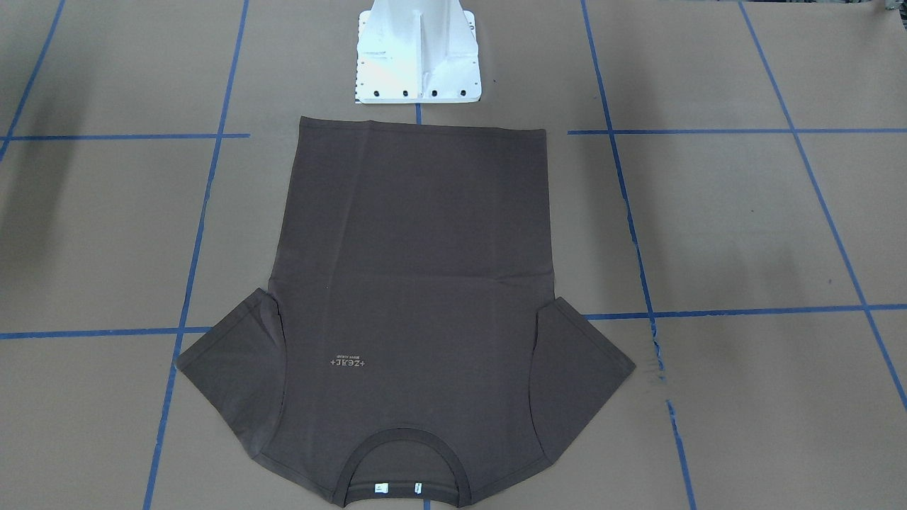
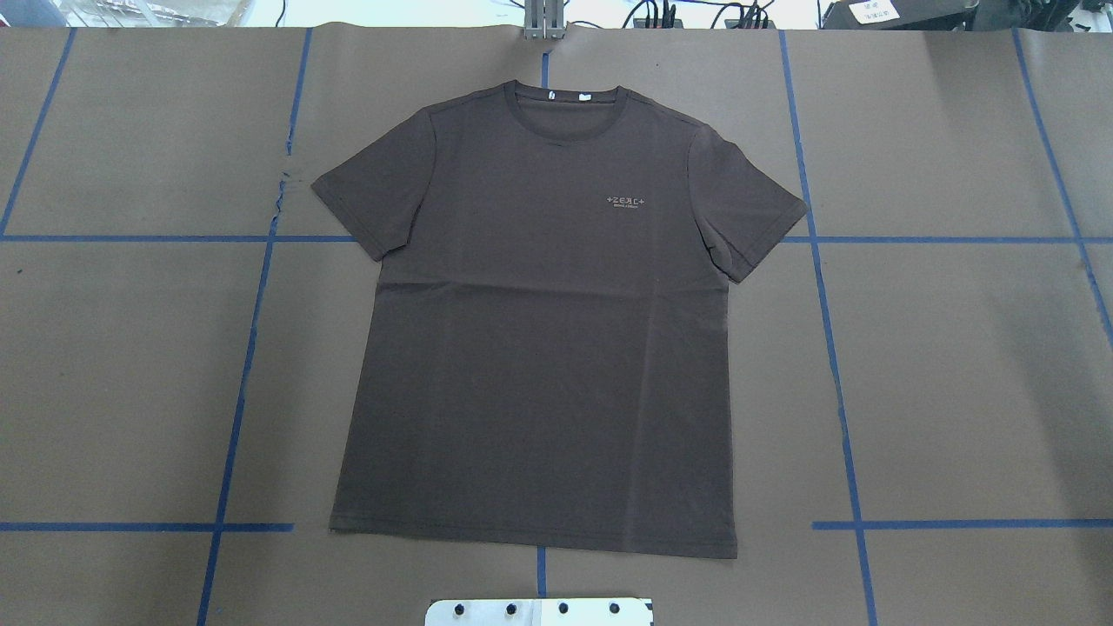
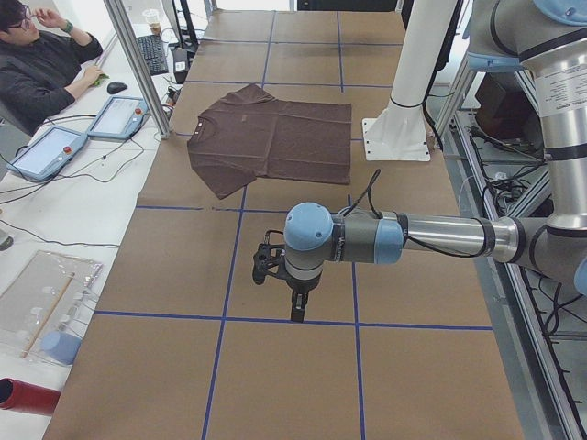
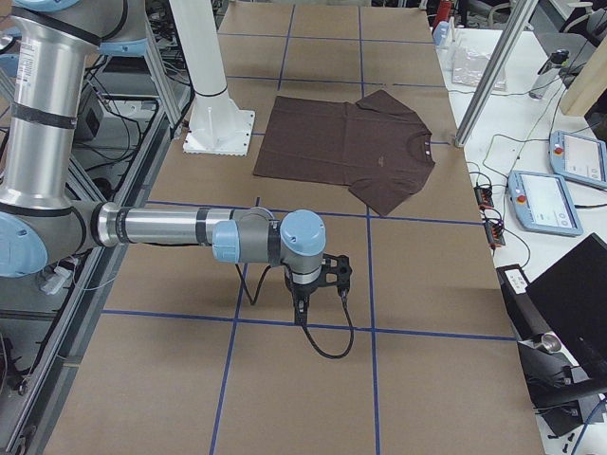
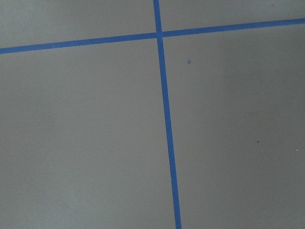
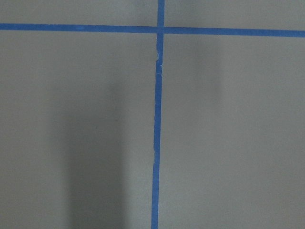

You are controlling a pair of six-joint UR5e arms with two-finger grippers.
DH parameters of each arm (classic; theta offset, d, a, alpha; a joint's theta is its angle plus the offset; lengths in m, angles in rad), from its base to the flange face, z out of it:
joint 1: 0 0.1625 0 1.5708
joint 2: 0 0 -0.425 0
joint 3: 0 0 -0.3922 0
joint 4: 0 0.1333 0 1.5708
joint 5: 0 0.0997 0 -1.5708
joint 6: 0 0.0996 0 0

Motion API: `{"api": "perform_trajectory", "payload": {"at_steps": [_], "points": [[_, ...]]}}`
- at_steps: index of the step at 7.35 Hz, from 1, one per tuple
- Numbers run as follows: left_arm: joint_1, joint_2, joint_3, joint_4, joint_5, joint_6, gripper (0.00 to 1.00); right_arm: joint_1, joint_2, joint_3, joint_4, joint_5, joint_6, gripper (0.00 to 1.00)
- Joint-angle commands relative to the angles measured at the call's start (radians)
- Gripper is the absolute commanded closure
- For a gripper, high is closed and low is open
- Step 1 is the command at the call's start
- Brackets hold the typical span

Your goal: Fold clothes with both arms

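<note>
Brown-papered table [image 2: 956,365] is holding a dark brown short-sleeved T-shirt [image 2: 539,330], lying flat, seemingly wholly unfolded. Black left gripper [image 3: 298,310] and right gripper [image 4: 302,308] are hovering well away; I cannot tell their jaws' spacing.

A dark brown short-sleeved T-shirt [image 2: 539,348] lies flat and front-up on the tabletop [image 2: 956,365], unfolded, with both sleeves spread outward. Its straight hem is at the robot's side and its ribbed round collar [image 1: 404,431] at the far side. Two small white neck tags [image 2: 567,96] show inside the collar, and small pale lettering [image 2: 628,201] sits on the chest. Faint creases cross the body. The left arm [image 3: 431,240] and right arm [image 4: 171,227], silver-grey with light blue caps, reach out level, well apart from the shirt. The left claw [image 3: 298,307] and right claw [image 4: 302,308] are black and point down; their jaw state cannot be told
</note>
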Motion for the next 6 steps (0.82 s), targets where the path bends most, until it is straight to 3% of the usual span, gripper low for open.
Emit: {"api": "perform_trajectory", "payload": {"at_steps": [1,4,6], "points": [[-0.001,0.001,-0.023,0.001,0.002,0.002,0.0,0.0,0.002,0.002,0.0,0.002,0.002,0.0],[0.002,-0.029,-0.049,-0.037,-0.003,-0.001,0.0,-0.001,0.099,0.015,0.002,0.005,0.006,0.0],[0.003,-0.146,0.021,-0.292,-0.008,-0.005,0.0,-0.001,0.261,-0.034,0.003,-0.006,0.004,0.0]]}}
